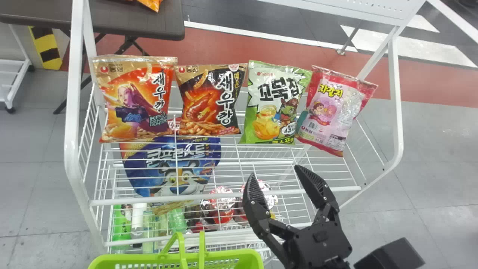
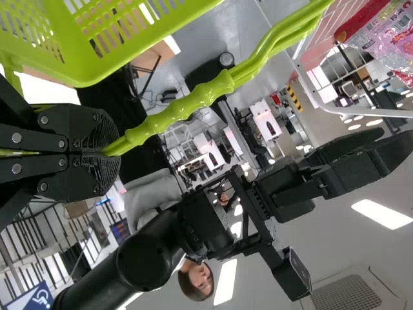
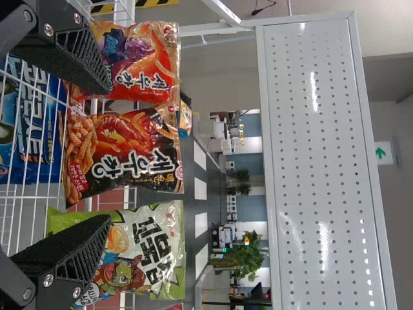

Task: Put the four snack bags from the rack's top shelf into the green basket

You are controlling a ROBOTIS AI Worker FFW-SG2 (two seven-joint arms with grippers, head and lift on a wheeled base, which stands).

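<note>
The left claw (image 2: 111, 153) pinches the handle (image 2: 187, 106) of the green basket (image 1: 220, 255) beyond the top shelf's (image 1: 112, 201) near edge, seemingly steadying it for loading, while the right claw (image 1: 274, 171) gapes empty before four snack bags (image 1: 274, 106) lined along the far edge

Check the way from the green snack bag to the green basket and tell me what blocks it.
The shelf's white front rail runs between the green snack bag and the green basket. The basket's raised handle, held by the left gripper, could also hinder a drop from above.
</note>
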